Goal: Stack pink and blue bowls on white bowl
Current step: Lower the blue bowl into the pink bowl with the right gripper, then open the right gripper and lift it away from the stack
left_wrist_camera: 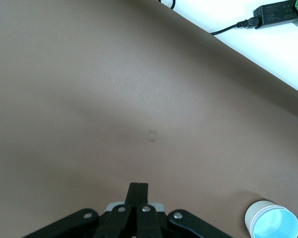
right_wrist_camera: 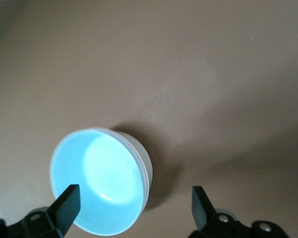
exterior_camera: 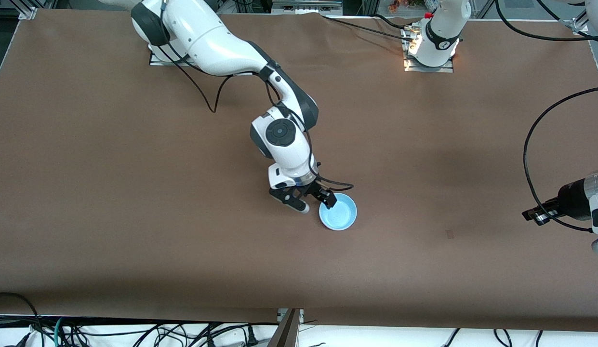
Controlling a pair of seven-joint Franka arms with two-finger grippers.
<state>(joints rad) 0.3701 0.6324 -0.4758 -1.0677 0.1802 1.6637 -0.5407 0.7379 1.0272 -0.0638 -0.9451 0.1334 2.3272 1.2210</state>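
The light blue bowl (exterior_camera: 338, 213) sits upright near the table's middle, nested in a white bowl whose pale outer wall (right_wrist_camera: 146, 159) shows under its rim. The stack also shows in the left wrist view (left_wrist_camera: 272, 223). No pink bowl shows in any view. My right gripper (exterior_camera: 318, 205) is open and empty just above the stack. One finger is over the blue bowl's rim and the other is outside it, over the table (right_wrist_camera: 134, 198). My left gripper (exterior_camera: 532, 214) is shut and empty, waiting above the table at the left arm's end (left_wrist_camera: 138, 186).
A small pale mark (exterior_camera: 449, 234) lies on the brown table cover between the stack and the left gripper. Cables run along the table's near edge. A black power adapter (left_wrist_camera: 280, 10) lies off the table.
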